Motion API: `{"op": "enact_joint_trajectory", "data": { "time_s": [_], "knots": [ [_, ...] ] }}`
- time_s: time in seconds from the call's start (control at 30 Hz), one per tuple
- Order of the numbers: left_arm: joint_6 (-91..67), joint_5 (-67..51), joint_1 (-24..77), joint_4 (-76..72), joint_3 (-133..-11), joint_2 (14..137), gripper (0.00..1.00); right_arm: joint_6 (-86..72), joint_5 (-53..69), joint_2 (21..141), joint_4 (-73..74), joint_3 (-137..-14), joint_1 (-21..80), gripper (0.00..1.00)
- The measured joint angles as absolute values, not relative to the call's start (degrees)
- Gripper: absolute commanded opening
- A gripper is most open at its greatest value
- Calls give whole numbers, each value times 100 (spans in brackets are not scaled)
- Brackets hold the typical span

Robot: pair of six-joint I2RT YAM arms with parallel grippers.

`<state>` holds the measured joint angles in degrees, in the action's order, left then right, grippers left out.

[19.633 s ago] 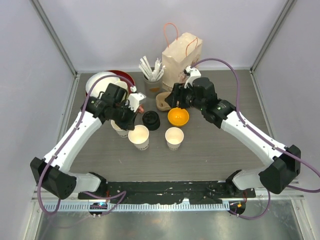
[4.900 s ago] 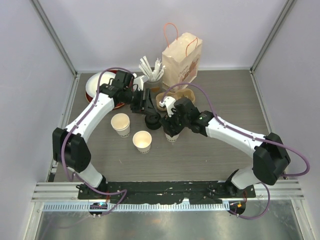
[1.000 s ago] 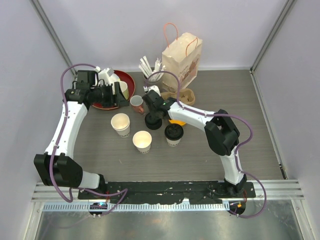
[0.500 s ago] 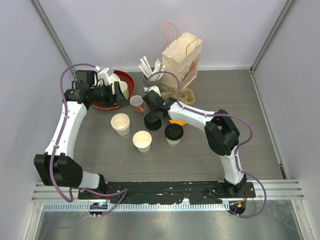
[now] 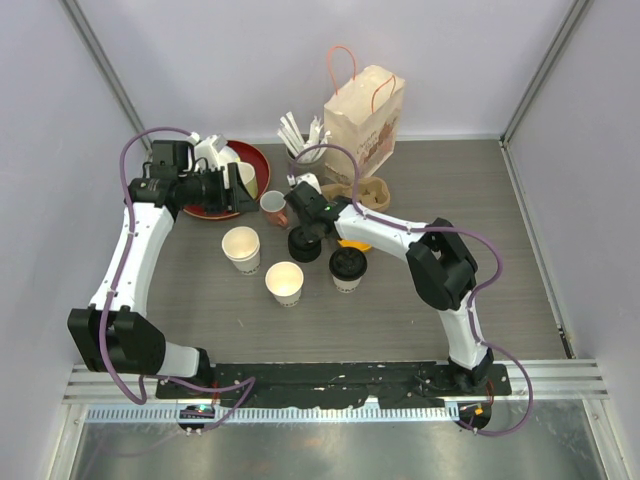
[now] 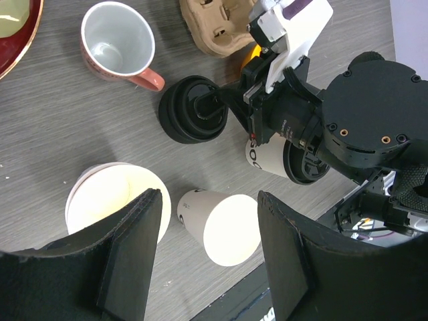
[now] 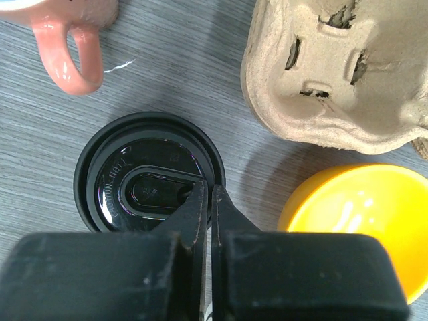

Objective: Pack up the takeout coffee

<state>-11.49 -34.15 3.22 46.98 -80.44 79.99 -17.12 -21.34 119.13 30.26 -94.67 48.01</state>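
- Right tool (image 7: 207,190): fingers pressed together, nipping the right-hand rim of the top black lid (image 7: 144,180).
- Under that lid, seen from the left wrist: a stack of black lids (image 6: 192,119), standing about mid-scene on the grey wood-grain worktop (image 5: 450,290).
- Just back-left of the stack, upright and not touching it: pink-handled mug (image 6: 117,40), white inside, handle turned toward the lids.
- Back-right of the stack, close by: brown cardboard cup carrier (image 7: 334,73), lying flat with its wells facing up.
- In front of the carrier and to the right of the lids, apart from both: orange bowl (image 7: 361,214), mouth up, mostly under the right arm in the overhead view.
- On the near side of the stack, just beside it: lidded paper cup (image 5: 347,266), cream-white, upright, black lid seated on top.
- Left of that, upright and lidless: open paper cup (image 5: 285,282).
- Further left and a little back: second open paper cup (image 5: 241,246), also upright, close to the first but apart from it.
- Left tool (image 6: 208,197): jaws well apart, gripping nothing, held in the air on the left side of the worktop, over the right part of the red plate (image 5: 212,211) and facing across toward the cups.
- At the back: grey pot of white wrapped sticks (image 5: 303,160).
- Just right of the pot: tan paper bag (image 5: 363,115) with orange handles, upright, directly behind the carrier.
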Motion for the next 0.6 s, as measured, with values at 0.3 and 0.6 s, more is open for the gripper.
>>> {"op": "enact_joint_trajectory", "data": {
  "time_s": [0.3,0.6],
  "knots": [
    [-1146,-3430,257,4698,-8044,7999,63,-1673,-2132,11736,3026,-9428,4801,1],
    [-1125,-3422,217,4700,-8044,7999,63,-1629,-2128,11013,2930,-9292,4801,1]
  ]
}}
